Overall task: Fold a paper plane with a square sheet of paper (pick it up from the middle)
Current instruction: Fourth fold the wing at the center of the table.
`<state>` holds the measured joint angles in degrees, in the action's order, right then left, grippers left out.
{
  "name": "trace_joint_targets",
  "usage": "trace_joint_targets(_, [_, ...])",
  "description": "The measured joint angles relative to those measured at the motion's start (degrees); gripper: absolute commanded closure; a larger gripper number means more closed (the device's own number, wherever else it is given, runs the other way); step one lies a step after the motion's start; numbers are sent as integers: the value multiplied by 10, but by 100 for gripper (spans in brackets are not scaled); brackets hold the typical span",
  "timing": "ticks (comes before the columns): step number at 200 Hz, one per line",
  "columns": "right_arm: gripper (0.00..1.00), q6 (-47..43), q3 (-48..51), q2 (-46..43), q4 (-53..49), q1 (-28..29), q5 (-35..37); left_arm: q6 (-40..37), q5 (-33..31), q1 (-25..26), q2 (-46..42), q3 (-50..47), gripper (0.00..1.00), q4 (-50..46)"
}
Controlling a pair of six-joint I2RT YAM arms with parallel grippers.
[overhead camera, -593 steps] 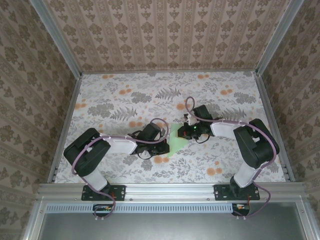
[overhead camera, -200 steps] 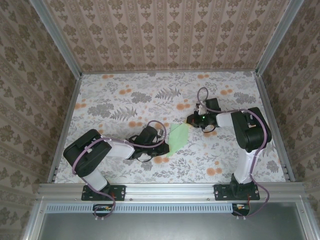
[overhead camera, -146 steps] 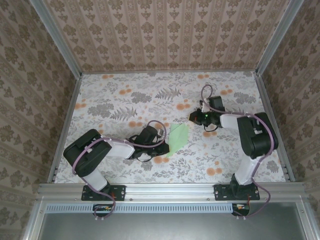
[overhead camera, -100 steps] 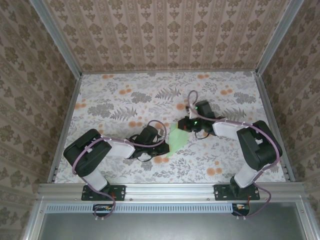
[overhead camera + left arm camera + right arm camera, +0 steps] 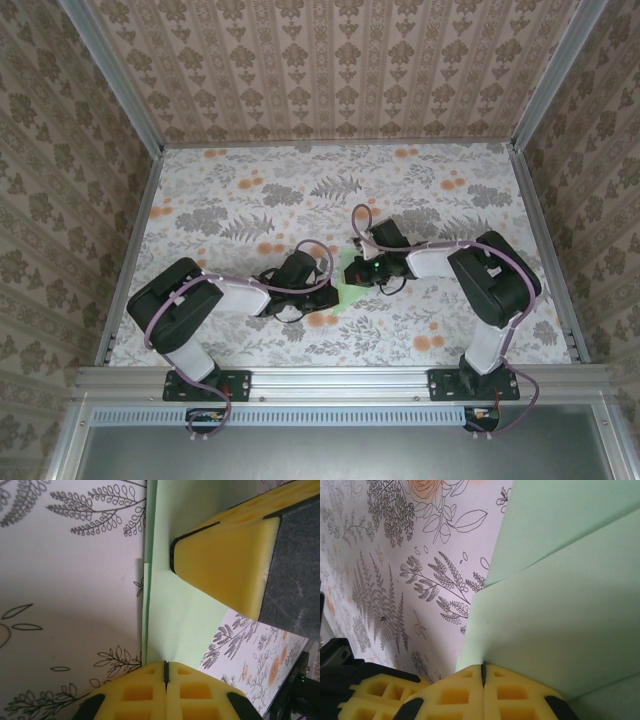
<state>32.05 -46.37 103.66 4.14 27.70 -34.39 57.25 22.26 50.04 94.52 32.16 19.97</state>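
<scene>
Pressing suits this step: left pincer [image 5: 166, 672] and right pincer [image 5: 483, 672] are both closed, tips down on the paper [image 5: 185, 625] mid-bench [image 5: 230, 200]; drag slowly along the fold [image 5: 555, 547], 1 pincer anchoring.

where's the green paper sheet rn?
The green paper sheet lies at the centre of the table in the top view, partly folded, with the left gripper at its left edge and the right gripper on top of it.

no readable text, labels, brands or numbers, printed floral patterns only
</scene>
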Motion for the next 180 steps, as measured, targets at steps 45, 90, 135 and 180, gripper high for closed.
trace_joint_targets(45, [100,0,-39,39,-14,-72,-50,0,0,0,3,0,100,7])
trace_joint_targets(90, [100,-4,-83,61,-27,-136,-22,2,0,0,3,-3,100,13])
trace_joint_targets(135, [100,-4,-99,64,-31,-168,7,2,0,0,3,-2,100,13])
trace_joint_targets(180, [91,9,-82,0,-45,-179,28,-17,-2,-2,-5,34,82,-65])
